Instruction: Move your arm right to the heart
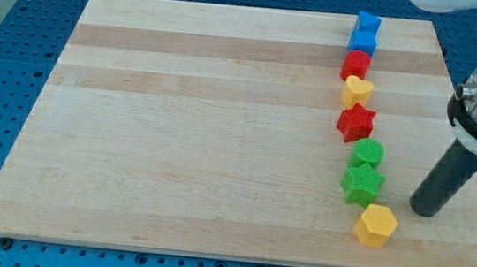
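One yellow heart (357, 91), light rigid block, likely slides easily; my tip (424, 211) bare rod, nothing held, right of green star (362, 183).

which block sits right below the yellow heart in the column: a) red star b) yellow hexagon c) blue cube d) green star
a: the red star lies directly under the yellow heart, toward the view's bottom, while my tip is further down, off to the view's right of the green star.
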`<state>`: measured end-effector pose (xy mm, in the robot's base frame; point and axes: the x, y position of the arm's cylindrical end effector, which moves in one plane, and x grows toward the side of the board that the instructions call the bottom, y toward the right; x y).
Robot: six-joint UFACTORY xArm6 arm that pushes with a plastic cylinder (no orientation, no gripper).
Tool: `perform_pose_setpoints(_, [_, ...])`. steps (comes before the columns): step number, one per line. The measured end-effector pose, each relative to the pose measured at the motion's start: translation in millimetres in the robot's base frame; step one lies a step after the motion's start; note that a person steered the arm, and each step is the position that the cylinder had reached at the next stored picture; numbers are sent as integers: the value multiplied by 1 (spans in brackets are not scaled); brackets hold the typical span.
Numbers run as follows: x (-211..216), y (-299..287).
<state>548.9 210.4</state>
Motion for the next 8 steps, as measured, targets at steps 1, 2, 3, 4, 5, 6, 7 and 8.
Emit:
perform_pose_setpoints(1, [0, 0])
perform_pose_setpoints(2, [0, 0])
perform_pose_setpoints(3, [0, 0])
perform_pose_setpoints(4, [-2, 2])
perform_pose_setpoints(5, [-4, 3])
perform_pose_setpoints(6, [-12, 3])
perform_pose_setpoints(7, [-36, 7])
perform_pose_setpoints(8, [-68, 7])
